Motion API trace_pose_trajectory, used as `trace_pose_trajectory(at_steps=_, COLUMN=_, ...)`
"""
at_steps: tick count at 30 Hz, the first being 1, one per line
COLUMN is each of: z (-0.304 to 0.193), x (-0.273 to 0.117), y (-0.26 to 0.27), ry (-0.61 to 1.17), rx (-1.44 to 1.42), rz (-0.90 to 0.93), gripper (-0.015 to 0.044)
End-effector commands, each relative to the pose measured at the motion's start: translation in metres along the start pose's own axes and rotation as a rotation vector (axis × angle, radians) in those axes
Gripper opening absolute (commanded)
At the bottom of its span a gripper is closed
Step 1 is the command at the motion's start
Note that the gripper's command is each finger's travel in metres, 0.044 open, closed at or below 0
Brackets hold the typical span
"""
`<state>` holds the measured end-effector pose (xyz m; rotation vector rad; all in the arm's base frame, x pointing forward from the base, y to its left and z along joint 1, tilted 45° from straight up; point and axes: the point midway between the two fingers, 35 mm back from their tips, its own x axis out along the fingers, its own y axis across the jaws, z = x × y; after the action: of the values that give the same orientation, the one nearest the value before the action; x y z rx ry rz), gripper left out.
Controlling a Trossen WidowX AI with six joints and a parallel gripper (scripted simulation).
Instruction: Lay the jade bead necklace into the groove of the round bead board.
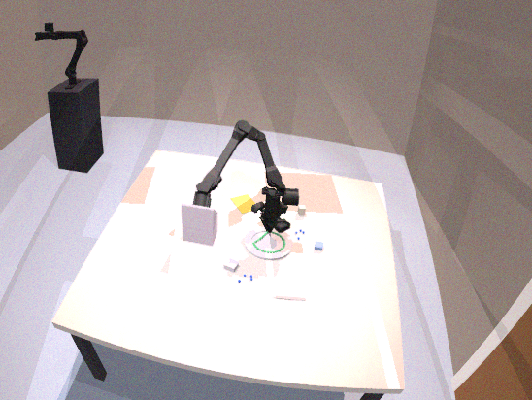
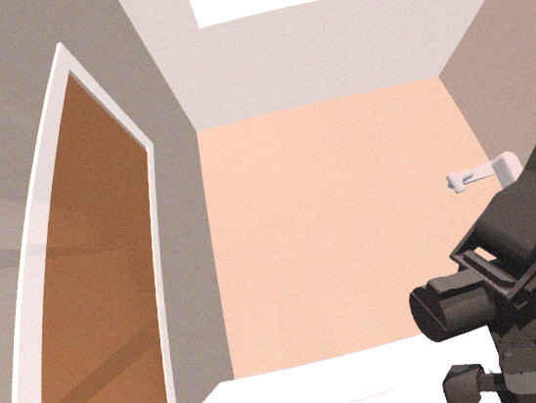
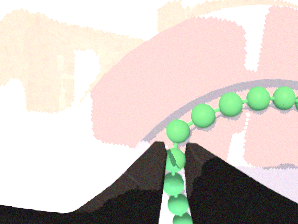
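Note:
The jade bead necklace lies as a green loop on the round bead board. In the wrist view a run of beads follows the grey curved groove closely at the upper right. At one bead the string bends sharply and runs down between the fingers, inside the curve. My gripper is low over the board's far side, its fingers shut on one bead of the necklace. The groove under the fingers is hidden. The exterior view shows neither necklace nor board.
A pale upright block stands left of the board by the arm's base. A yellow sheet, a beige cube, a blue block, a grey block, several small blue beads and a thin stick lie around the board.

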<state>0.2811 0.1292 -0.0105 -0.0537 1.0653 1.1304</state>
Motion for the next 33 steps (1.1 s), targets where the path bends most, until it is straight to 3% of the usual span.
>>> trace_pose_trajectory(at_steps=1, z=0.0001, x=0.0000, y=0.0000, ry=0.000, rx=0.000, rz=0.000, gripper=0.0000)
trace_pose_trajectory(at_steps=33, z=0.0004, x=0.0012, y=0.0079, ry=0.004, rx=0.009, rz=0.002, gripper=0.0000)
